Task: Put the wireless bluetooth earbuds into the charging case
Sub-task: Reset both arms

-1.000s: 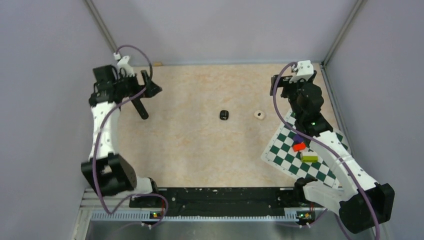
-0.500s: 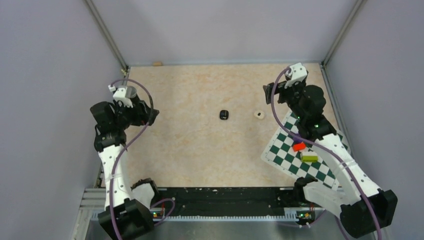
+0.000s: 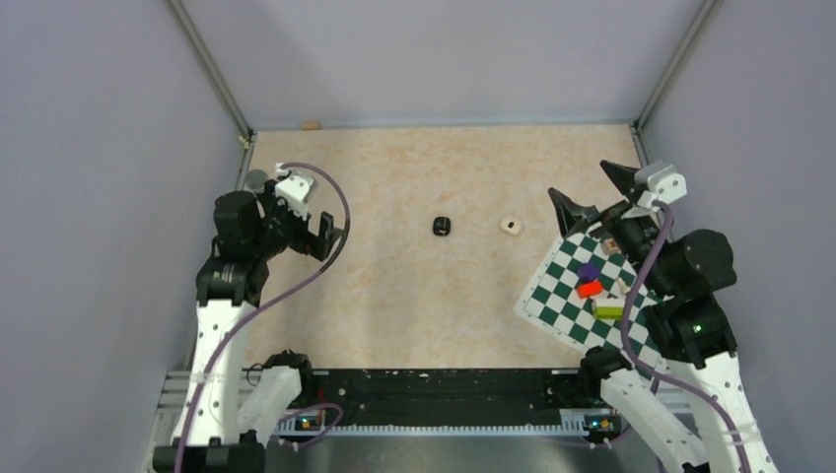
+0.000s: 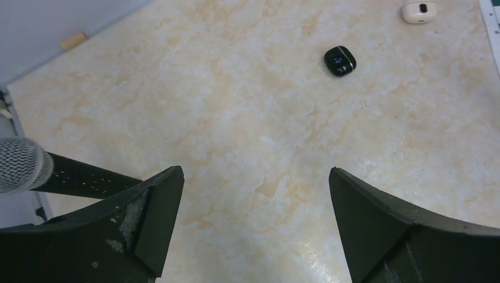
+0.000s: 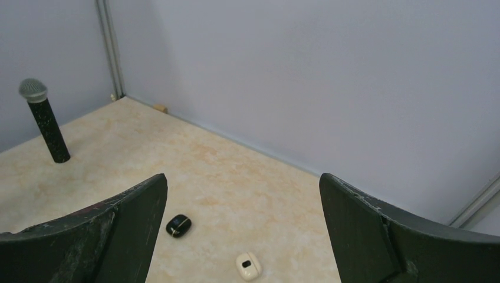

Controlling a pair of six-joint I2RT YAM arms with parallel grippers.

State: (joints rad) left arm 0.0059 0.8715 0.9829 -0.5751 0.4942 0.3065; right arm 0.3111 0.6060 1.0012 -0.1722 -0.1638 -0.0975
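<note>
The charging case (image 3: 442,226) is a small glossy black pebble lying shut on the beige table at mid-centre. It also shows in the left wrist view (image 4: 339,61) and the right wrist view (image 5: 178,226). No loose black earbuds show in any view. My left gripper (image 3: 325,236) is open and empty, well left of the case; its fingers frame bare table (image 4: 255,171). My right gripper (image 3: 582,180) is open and empty, raised to the right of the case and pointing roughly level toward the back wall.
A small white case (image 3: 511,226) lies just right of the black one. A microphone (image 5: 44,121) stands upright at the far left, beside the left arm. A green-white checkered mat (image 3: 562,305) with purple, red and yellow-green blocks lies at right. A small tan block (image 3: 311,125) sits at the back wall.
The left arm has swung from the back-left corner toward the table's middle. The right arm has pulled back to the right and lifted. Both cases have not moved.
</note>
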